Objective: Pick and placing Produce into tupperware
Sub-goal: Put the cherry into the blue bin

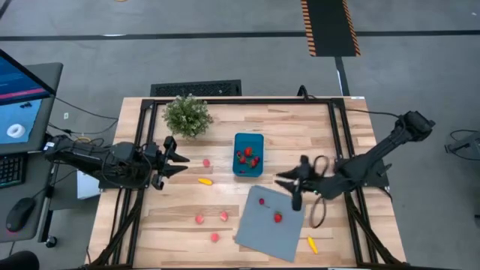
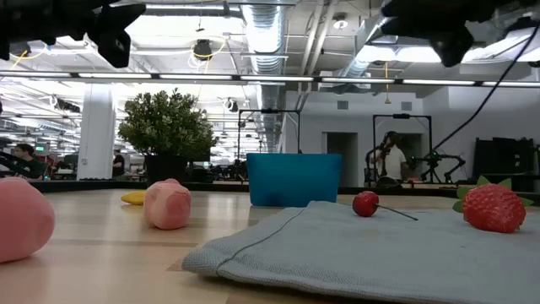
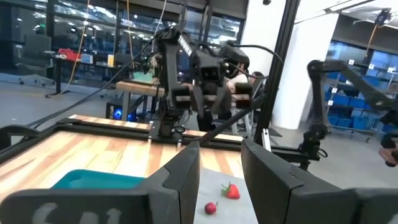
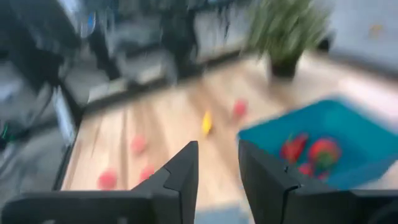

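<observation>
The teal tub (image 1: 248, 154) (image 2: 295, 179) stands mid-table with several red pieces (image 1: 248, 156) inside. Two red pieces (image 1: 262, 201) (image 1: 277, 217) lie on the grey-blue sheet (image 1: 266, 232). Pink pieces (image 1: 199, 219) (image 1: 223, 216) (image 1: 214, 237) lie on the wood near the table's near edge, and another pink piece (image 1: 206, 162) sits left of the tub. One yellow piece (image 1: 204, 181) lies near it, a second yellow piece (image 1: 311, 244) right of the sheet. My left gripper (image 1: 182, 163) (image 3: 221, 180) hovers open, left of the tub. My right gripper (image 1: 283, 184) (image 4: 217, 177) hovers open over the sheet's far right corner.
A bushy potted plant (image 1: 186, 114) (image 2: 166, 127) stands at the far edge, left of the tub. Black frame rails (image 1: 142, 150) run along the table's left and right sides. A cable loop (image 1: 316, 210) hangs from my right arm, right of the sheet. A monitor and mouse sit off the table's left.
</observation>
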{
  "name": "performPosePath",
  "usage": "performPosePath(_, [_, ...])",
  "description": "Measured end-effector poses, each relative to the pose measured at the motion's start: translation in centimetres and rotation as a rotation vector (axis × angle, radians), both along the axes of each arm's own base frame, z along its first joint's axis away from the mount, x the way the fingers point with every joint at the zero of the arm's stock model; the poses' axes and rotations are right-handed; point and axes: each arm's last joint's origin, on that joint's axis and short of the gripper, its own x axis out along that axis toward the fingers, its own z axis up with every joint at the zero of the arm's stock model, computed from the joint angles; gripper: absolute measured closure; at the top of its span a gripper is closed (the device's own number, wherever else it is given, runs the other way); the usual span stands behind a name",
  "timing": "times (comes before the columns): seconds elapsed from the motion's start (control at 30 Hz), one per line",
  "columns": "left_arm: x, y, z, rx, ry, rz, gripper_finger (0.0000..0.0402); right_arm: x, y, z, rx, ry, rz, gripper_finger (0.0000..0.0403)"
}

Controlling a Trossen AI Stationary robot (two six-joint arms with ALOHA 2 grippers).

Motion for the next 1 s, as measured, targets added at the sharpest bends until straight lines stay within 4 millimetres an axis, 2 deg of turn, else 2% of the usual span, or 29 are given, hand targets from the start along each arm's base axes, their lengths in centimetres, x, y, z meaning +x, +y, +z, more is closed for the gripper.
performPosePath(0.17, [0.0, 0.0, 0.0, -0.003, 0.001, -0.001, 0.0293, 2.9, 1.6, -0.5, 0.029, 0.284, 0.054, 0.0279])
performPosePath(0.3, [0.0, 0.0, 0.0, -0.003, 0.003, -0.001, 0.0293, 4.8, 2.9, -0.8, 0.054, 0.43, 0.094, 0.0282])
performPosePath(0.5, [0.0, 0.0, 0.0, -0.002, 0.003, -0.003, 0.0293, 6.7, 4.3, -2.5, 0.097, 0.585, 0.125, 0.028])
performPosePath(0.67, [0.0, 0.0, 0.0, 0.0, 0.004, -0.012, 0.0293, 7.4, 4.4, -4.2, 0.164, 0.713, 0.132, 0.0283])
performPosePath(1.0, [0.0, -0.1, 0.0, 0.013, 0.001, -0.026, 0.0293, 9.1, 3.5, -6.5, 0.208, 0.772, 0.138, 0.0285])
